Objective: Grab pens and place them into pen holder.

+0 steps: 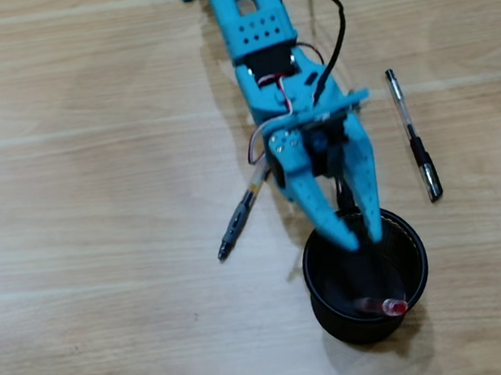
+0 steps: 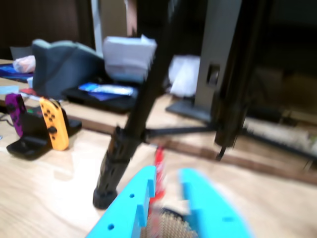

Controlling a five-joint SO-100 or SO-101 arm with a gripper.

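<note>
Wooden table [image 1: 60, 178]: fingers [image 1: 340, 231] parted, empty.

Arm [image 1: 255, 31] enters at top centre of the overhead view, reaching down-frame to lower centre. Gripper [image 1: 360, 235] points down-frame, jaws parted a little, tips level. Wrist view, blurred: both fingers [image 2: 131, 208] rise from the bottom edge, narrow gap between.
</note>
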